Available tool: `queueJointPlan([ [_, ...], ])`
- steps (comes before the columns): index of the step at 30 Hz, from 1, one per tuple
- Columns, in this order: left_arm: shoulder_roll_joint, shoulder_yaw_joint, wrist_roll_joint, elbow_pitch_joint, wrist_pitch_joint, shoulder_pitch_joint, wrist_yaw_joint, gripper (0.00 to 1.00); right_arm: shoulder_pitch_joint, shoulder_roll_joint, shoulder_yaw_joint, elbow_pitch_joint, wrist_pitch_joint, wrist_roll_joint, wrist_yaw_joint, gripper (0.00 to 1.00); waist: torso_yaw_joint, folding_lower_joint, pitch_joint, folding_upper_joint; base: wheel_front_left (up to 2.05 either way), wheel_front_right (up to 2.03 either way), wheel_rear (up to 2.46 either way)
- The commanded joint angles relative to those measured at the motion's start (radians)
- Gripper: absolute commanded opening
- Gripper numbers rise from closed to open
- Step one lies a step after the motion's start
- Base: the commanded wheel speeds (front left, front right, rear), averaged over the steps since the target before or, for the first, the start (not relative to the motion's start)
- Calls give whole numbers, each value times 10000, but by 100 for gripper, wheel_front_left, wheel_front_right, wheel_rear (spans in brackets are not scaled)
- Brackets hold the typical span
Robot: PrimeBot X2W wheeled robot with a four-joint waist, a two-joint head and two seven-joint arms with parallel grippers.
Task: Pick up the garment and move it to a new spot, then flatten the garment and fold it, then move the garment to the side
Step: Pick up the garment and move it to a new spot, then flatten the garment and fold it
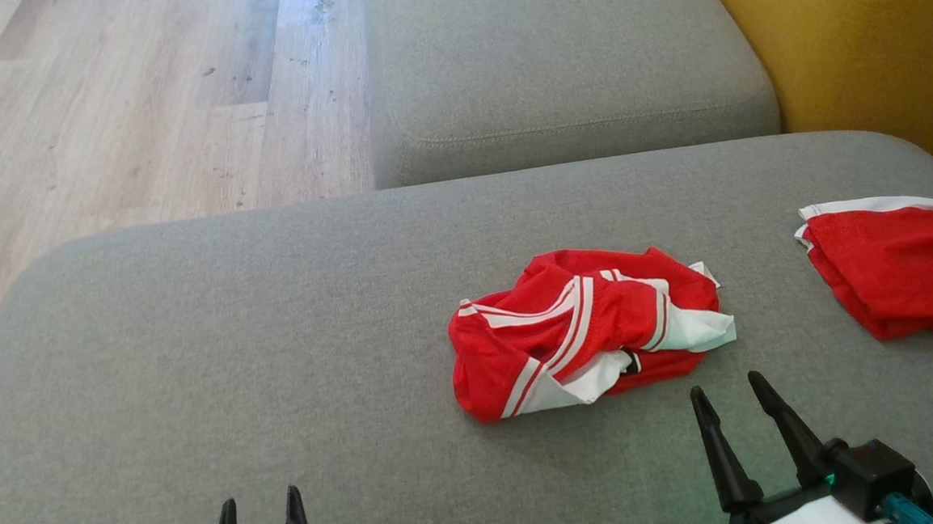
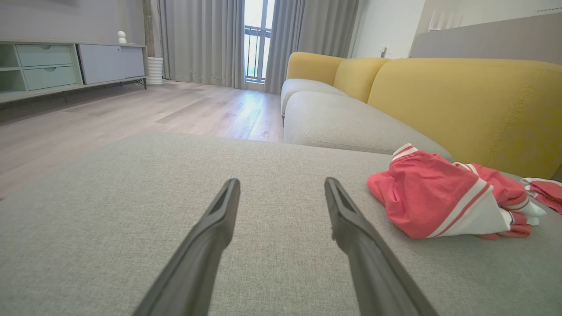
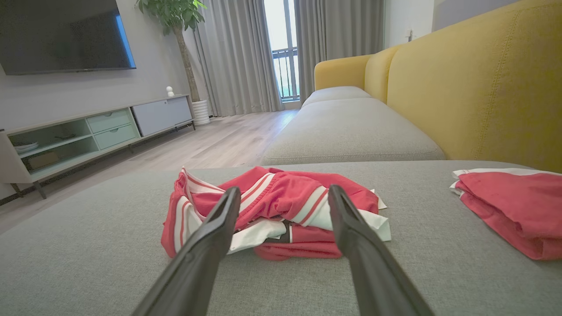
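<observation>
Fingers of left gripper [image 1: 260, 499] spread, empty, over bare grey cushion [image 1: 196, 351], well left of garment [image 1: 588, 327]. Right gripper [image 1: 726, 385] likewise spread, empty, just short of heap's near edge. Risk: pinching one loose layer — heap unfurls, drags; second red garment [image 1: 896, 268] at far right could be grabbed instead. Garment crumpled mid-cushion — long axis roughly left-right, no clear heading.

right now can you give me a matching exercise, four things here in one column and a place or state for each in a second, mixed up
Column one:
1. crumpled garment
2. second garment
3. left hand
4. right hand

Column two:
A. open, over bare grey cushion at the lower left
B. lying at the cushion's right edge, near the yellow backrest
C. open, fingers pointing at the red heap just ahead
D. bunched up, red with white stripes, mid-cushion

Pairs: 1-D, 2-B, 3-A, 4-C
</observation>
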Motion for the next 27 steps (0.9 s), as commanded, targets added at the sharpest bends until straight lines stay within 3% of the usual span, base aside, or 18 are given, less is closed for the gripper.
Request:
queueJointPlan([
  [1,-40,341,119,-338,-96,-426,-58,100,-222,-30,220,-271,-65,-13,-9,100,4,1,-14,-1,0,0,0],
  [15,-41,301,1393,-605,-97,-399,-180,100,-167,45,225,-179,-65,17,-9,100,-94,1,-98,-1,0,0,0],
  [27,-41,434,1382,-511,-97,-400,-188,100,-154,77,173,-172,-65,19,-9,100,-74,1,-45,-1,0,0,0],
])
